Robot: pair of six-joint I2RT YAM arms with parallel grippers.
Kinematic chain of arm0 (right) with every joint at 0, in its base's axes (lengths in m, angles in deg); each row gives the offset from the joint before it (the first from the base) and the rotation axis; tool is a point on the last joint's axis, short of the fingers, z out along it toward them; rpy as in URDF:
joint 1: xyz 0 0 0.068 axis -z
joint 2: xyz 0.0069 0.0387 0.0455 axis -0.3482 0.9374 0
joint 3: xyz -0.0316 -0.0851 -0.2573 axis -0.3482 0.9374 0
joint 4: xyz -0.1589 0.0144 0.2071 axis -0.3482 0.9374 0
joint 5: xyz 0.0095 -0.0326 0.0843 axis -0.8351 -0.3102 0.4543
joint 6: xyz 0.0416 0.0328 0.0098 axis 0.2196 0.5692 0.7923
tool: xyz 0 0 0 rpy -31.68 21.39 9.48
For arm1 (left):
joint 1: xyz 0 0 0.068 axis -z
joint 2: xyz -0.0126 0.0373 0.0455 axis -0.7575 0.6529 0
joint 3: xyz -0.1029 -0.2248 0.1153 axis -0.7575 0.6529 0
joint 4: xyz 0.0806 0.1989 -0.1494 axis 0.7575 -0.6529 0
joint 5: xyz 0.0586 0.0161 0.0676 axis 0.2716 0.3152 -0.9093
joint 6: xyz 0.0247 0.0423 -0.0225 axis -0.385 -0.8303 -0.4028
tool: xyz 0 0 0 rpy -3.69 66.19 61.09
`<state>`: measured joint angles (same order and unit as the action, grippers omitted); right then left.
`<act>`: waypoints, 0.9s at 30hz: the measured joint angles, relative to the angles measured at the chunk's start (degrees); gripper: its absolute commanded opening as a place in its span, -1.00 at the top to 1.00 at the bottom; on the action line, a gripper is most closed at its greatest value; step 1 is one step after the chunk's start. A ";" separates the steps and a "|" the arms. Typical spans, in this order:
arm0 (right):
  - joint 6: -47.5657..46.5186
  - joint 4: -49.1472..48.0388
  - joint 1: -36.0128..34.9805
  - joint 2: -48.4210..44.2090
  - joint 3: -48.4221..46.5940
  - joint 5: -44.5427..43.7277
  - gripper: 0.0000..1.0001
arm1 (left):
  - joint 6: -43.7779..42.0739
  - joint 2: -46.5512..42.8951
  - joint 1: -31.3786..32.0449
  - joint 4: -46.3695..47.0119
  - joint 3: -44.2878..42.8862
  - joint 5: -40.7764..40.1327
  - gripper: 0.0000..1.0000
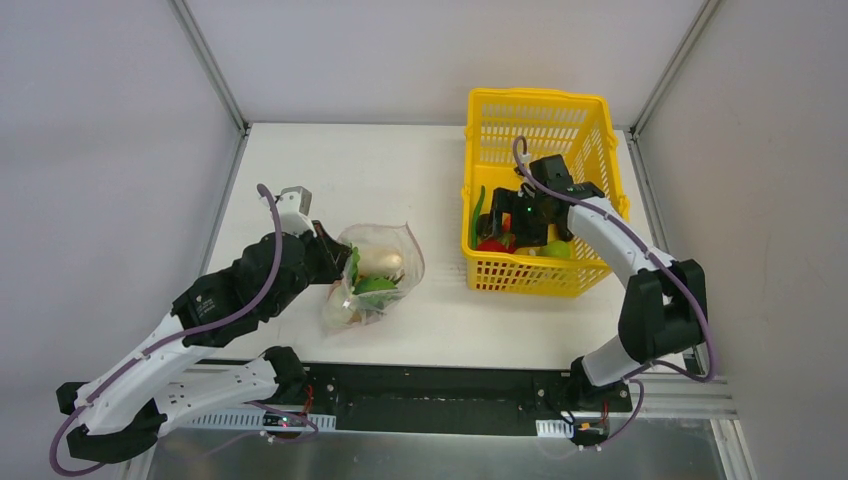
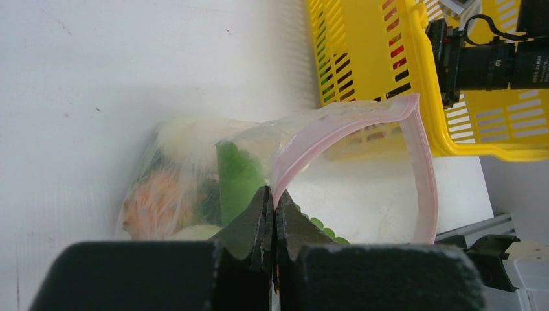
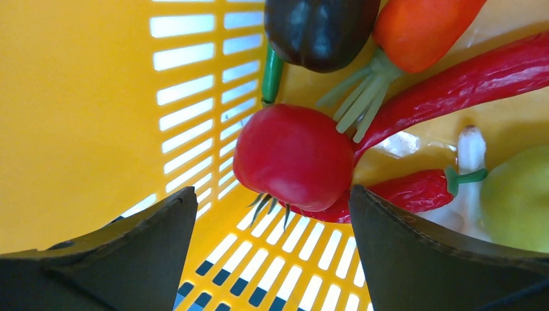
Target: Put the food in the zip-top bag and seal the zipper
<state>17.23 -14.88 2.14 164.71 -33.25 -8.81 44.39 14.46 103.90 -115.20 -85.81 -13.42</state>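
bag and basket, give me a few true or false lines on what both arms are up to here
1. The left pincer is shut on the zipper. True.
2. The bag is empty. False: food lies inside it.
3. The right pincer stands open above a tomato in the basket. True.
4. The bag's mouth is sealed. False: it gapes open.
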 measured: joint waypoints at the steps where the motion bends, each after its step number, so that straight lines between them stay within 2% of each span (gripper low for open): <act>1: -0.59 0.66 0.00 0.66 -0.02 0.26 -0.80 | 0.00 0.07 0.00 0.00 0.00 0.00 1.00; 7: -2.01 1.42 0.00 4.52 0.02 1.90 -0.78 | 0.02 0.28 0.00 0.00 0.00 0.02 1.00; 16: -1.86 0.48 -0.35 10.23 0.09 2.14 -0.64 | 0.02 0.39 0.00 0.00 0.00 0.02 1.00; 21: -1.99 0.44 -0.39 10.21 0.09 2.03 -0.14 | 0.07 0.39 0.00 0.00 0.07 0.02 1.00; 25: -1.75 0.39 -0.39 9.79 0.17 2.25 0.04 | 0.07 0.39 0.00 0.00 0.07 0.02 1.00; 27: -1.49 0.28 -0.39 8.57 0.50 2.27 0.05 | 0.09 0.39 0.00 0.00 0.07 0.02 1.00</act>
<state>15.75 -14.60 1.74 173.28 -32.75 -6.54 44.48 14.86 103.90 -115.20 -85.75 -13.40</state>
